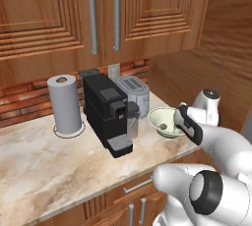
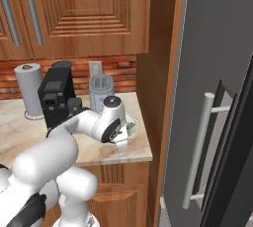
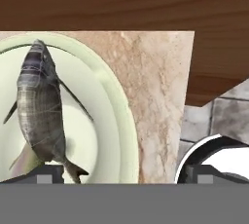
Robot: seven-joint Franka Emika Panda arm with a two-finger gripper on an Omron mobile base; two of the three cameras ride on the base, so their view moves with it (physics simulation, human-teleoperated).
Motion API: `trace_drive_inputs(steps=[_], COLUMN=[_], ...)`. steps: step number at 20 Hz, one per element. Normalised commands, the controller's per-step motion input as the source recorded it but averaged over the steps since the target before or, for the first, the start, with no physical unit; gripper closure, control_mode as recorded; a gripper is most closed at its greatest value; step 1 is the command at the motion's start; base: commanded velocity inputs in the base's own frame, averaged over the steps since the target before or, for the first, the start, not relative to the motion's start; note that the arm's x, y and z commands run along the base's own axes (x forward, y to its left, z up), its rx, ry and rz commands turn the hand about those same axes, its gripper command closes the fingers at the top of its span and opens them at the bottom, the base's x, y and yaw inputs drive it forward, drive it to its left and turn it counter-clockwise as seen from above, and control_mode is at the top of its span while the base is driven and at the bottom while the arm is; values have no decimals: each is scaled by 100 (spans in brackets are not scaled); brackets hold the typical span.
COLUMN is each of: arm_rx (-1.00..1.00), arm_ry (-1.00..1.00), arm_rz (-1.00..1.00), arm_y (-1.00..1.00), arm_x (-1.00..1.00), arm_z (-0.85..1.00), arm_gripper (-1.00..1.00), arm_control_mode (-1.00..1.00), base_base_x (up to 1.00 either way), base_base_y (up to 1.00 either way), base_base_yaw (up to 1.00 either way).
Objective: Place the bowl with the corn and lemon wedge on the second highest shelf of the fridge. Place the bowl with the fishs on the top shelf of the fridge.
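On the counter (image 1: 44, 161) we had the paper towel roll (image 1: 64, 104) at the far left, then the coffee machine (image 1: 106, 112), the toaster (image 1: 134, 94) behind it, and the pale green bowl (image 1: 162, 122) at the right end, near the wooden side panel (image 2: 158, 73) and the fridge (image 2: 217, 97). Through the hand camera we saw the fish (image 3: 41, 103) lying in that bowl (image 3: 119, 116). Our gripper (image 3: 119, 173) hung over the bowl's rim, fingers well apart, one over the bowl and the other beyond the counter edge.
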Motion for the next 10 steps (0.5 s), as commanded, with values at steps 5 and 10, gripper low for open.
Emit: trace_drive_inputs(steps=[5, 10], arm_rx=[0, 0], arm_ry=[4, 6], arm_rz=[0, 0], arm_y=[0, 0], arm_x=[32, 20], arm_z=[-12, -13], arm_gripper=[-100, -100], arm_control_mode=[-100, -100], base_base_x=[0, 0], base_base_y=[0, 0], base_base_yaw=[0, 0])
